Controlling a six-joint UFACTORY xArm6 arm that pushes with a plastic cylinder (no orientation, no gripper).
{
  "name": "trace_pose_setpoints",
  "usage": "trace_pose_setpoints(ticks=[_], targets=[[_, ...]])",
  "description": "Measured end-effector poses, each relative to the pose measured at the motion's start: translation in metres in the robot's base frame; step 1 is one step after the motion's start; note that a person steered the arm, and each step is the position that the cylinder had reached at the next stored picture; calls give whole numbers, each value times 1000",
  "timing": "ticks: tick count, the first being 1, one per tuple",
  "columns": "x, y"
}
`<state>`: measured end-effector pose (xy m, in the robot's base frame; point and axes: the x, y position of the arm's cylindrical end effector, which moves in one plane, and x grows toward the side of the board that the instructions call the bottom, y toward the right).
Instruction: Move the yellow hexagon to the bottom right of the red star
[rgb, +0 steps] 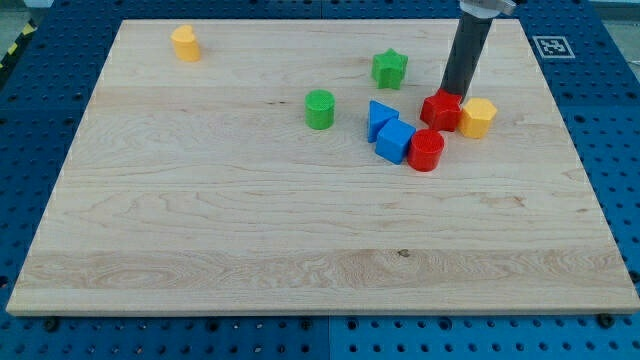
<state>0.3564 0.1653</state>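
Observation:
The yellow hexagon (478, 117) sits at the view's upper right, touching the right side of the red star (441, 110). My tip (455, 92) stands just above the red star's top edge, left of the yellow hexagon; the dark rod rises from there out of the view's top. A red cylinder (426, 150) lies just below and left of the red star.
A blue cube (395, 140) and a blue triangle (379, 117) lie left of the red cylinder. A green cylinder (319, 109) is further left, a green star (389, 68) above. A second yellow block (185, 43) sits at the upper left of the wooden board (200, 240).

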Motion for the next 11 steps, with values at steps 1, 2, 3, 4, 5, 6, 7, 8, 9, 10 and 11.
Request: trace_pose_setpoints(ticks=[1,2,3,4,5,6,7,8,9,10,11], targets=[[-24,10],[-26,24],[-9,43],[-6,46],[9,46],[18,46],[28,46],[36,46],[32,46],[-6,46],[-14,34]])
